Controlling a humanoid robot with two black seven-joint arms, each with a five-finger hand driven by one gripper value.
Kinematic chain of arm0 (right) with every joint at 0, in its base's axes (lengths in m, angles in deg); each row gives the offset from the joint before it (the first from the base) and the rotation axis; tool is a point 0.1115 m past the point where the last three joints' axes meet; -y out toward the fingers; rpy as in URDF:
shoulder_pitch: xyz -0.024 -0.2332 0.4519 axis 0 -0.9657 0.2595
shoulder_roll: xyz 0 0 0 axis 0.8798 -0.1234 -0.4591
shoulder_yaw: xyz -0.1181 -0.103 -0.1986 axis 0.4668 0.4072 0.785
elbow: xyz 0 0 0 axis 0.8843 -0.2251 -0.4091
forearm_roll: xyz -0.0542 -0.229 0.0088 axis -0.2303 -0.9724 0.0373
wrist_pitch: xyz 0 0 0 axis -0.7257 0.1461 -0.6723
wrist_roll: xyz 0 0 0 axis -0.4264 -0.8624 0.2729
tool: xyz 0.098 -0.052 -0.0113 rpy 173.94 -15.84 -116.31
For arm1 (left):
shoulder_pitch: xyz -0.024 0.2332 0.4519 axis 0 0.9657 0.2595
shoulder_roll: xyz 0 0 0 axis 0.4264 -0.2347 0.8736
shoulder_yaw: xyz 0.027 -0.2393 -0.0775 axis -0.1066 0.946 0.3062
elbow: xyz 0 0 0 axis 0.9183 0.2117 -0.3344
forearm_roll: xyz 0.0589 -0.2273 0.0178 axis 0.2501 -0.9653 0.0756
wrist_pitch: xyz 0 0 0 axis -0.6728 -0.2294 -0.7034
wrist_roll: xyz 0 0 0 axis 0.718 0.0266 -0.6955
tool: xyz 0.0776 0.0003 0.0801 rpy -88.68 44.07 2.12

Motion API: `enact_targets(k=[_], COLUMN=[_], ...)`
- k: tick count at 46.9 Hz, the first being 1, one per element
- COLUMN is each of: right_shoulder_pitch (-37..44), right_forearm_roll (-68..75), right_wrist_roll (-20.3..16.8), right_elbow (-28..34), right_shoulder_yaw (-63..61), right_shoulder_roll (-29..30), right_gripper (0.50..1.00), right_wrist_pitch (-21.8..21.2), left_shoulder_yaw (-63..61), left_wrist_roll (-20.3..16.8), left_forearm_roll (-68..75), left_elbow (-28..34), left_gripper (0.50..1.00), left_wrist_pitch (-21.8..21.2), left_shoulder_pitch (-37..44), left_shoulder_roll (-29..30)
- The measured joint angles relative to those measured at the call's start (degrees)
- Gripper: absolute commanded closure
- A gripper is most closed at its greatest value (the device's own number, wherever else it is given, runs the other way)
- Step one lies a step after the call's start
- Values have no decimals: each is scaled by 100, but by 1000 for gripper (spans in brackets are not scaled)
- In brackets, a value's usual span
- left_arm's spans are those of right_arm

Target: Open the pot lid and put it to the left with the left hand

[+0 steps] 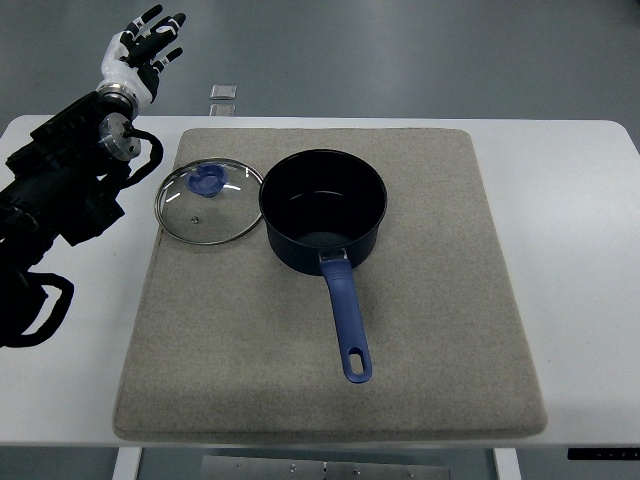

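Pot (323, 207) uncovered; lid (208, 201) beside it (touching); left hand (143, 50) spread, empty.

Desk (580, 250), from my console
I log: glass lid (208, 202) on mat (420, 330), touching open pot (324, 208); left robot hand (145, 48) raised, fingers spread.

A mat (420, 330) is laid on the table (590, 300), covering most of its middle. The pot (323, 210) is set on the mat toward its far edge, with its handle pointed at the near edge. The lid (208, 201) is laid flat on the mat at the far left corner, just left of the pot, touching or nearly touching it. The left hand (145, 50) is held beyond the table's far left corner.
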Motion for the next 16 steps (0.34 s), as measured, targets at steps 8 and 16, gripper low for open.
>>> enact_targets(k=[8,16], right_shoulder_pitch=[0,0], right_forearm_roll=[0,0], right_wrist_roll=[0,0], right_elbow=[-1,0], right_shoulder_yaw=[0,0], right_shoulder_roll=[0,0], right_gripper=[583,583], right_wrist_pitch=[0,0], left_shoulder_yaw=[27,52], left_wrist_roll=[0,0], left_forearm_roll=[0,-8], left_elbow=[-39,-61], left_gripper=[658,658], left_wrist_pitch=[9,9], left_shoulder_pitch=[-2,-35], left_shoulder_roll=[-23,-40])
